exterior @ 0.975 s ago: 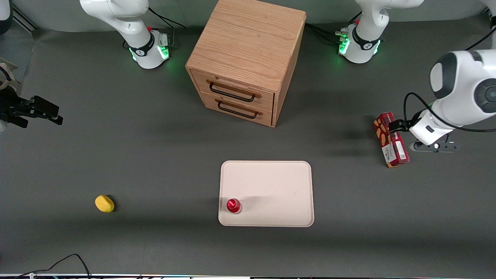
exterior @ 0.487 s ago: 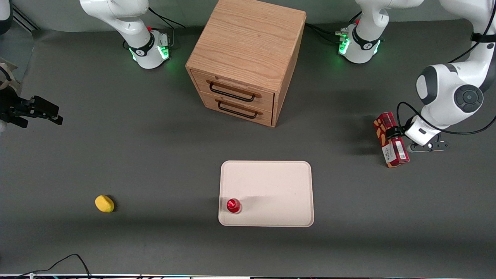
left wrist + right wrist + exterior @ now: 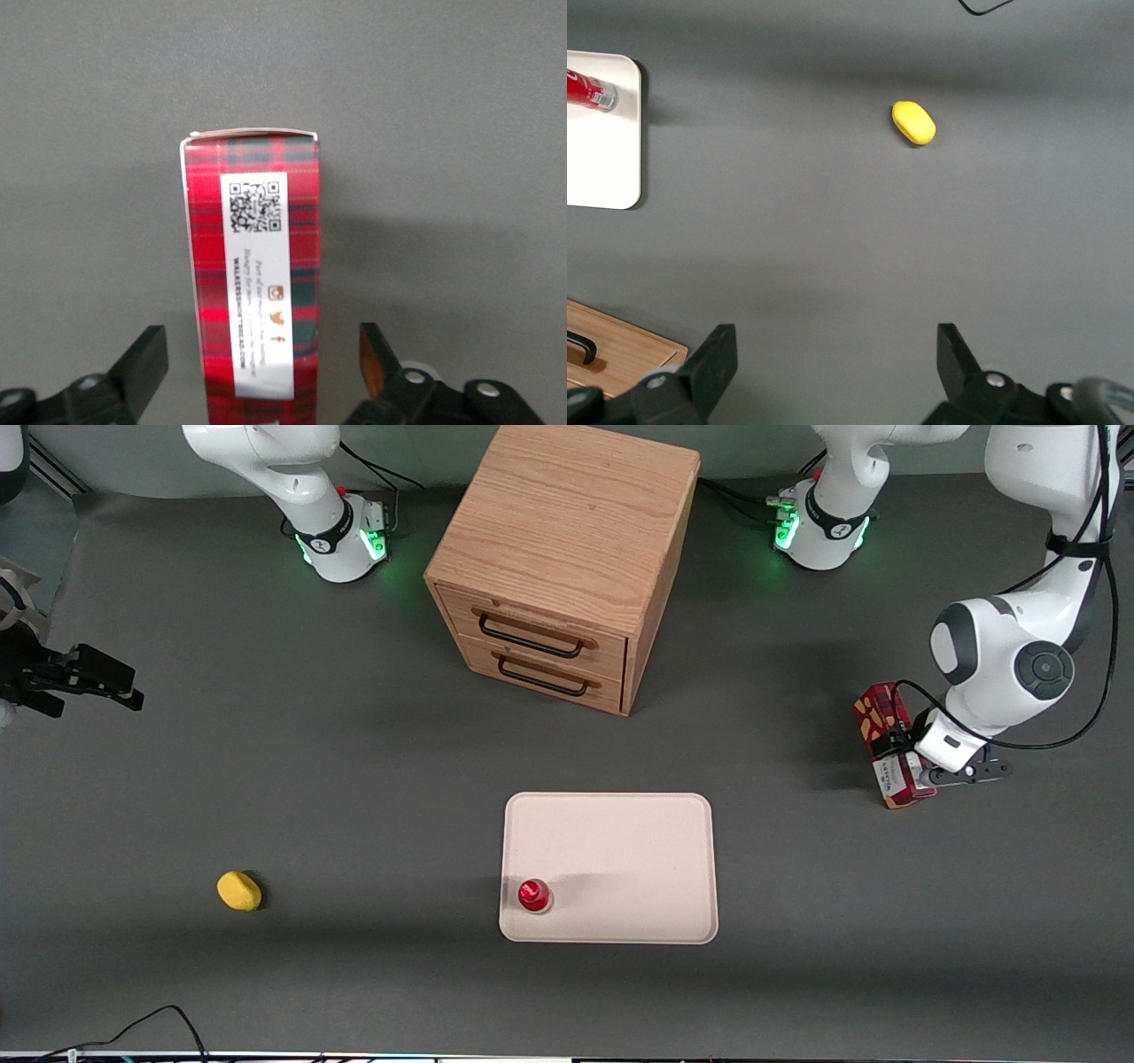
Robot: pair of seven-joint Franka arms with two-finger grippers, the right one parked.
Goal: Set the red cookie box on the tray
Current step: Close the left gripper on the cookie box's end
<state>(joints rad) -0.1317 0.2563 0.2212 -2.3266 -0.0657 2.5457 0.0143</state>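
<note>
cream tray (image 3: 620,841) lies nearest the front camera, with a small red bottle (image 3: 535,895) standing in one corner of it. the box (image 3: 889,746) stands on its long narrow side on the grey surface (image 3: 354,779), well apart from the tray, toward the working arm's end. the gripper (image 3: 262,372) hangs over the box, jaws open, one on each side of it, not touching. if the jaws close off centre, the long box may turn or slip; later it may knock over the bottle.
</note>
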